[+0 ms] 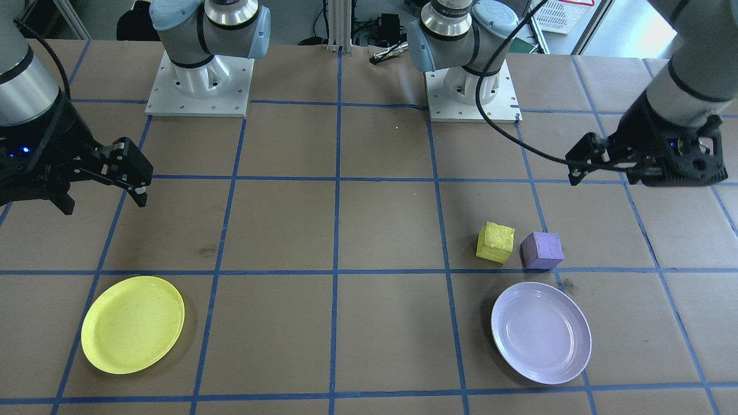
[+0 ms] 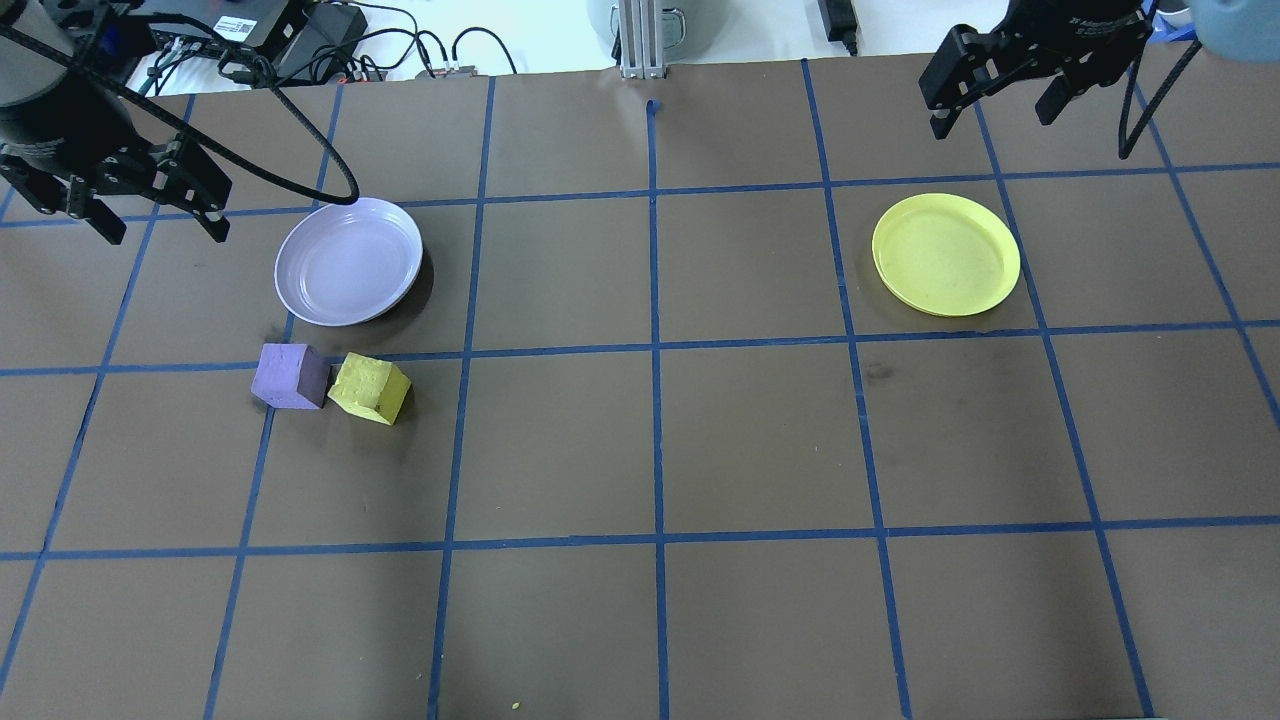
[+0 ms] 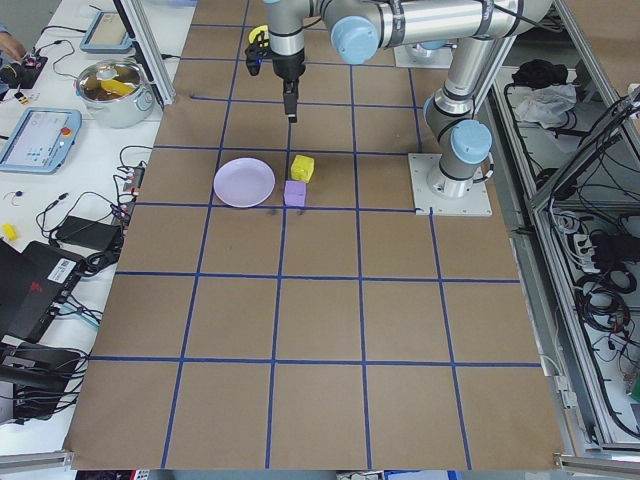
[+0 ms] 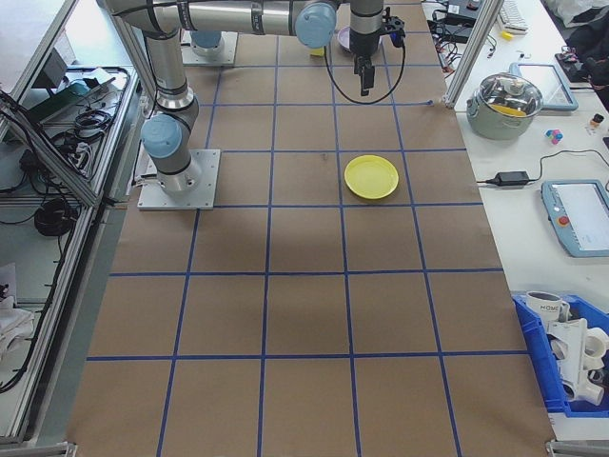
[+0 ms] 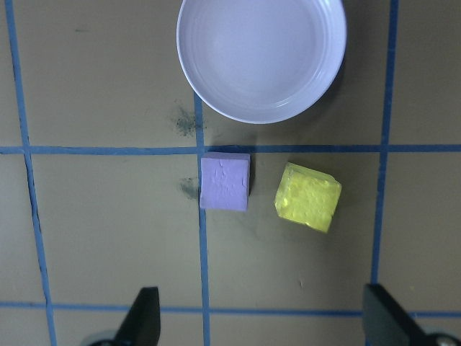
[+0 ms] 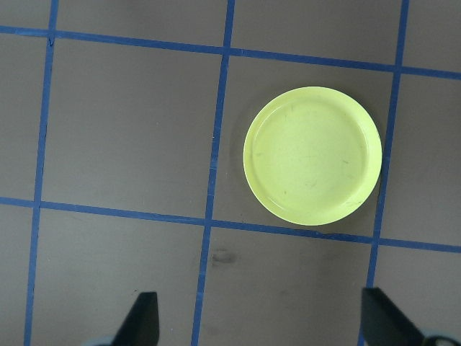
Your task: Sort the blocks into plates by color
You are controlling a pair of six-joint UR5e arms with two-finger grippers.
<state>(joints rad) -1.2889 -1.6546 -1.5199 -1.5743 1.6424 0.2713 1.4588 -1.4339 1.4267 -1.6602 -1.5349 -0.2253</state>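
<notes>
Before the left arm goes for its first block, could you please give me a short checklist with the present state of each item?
1. Left gripper open and empty: ok.
2. Right gripper open and empty: ok.
3. Small purple foam cube free on the table: ok, though the small yellow foam cube sits close beside it; whether they touch, cannot tell.
4. Round pale lavender plastic plate empty: ok.
5. Round bright yellow plastic plate empty: ok.
6. Blocks sorted: not ok, both lie off the plates.
</notes>
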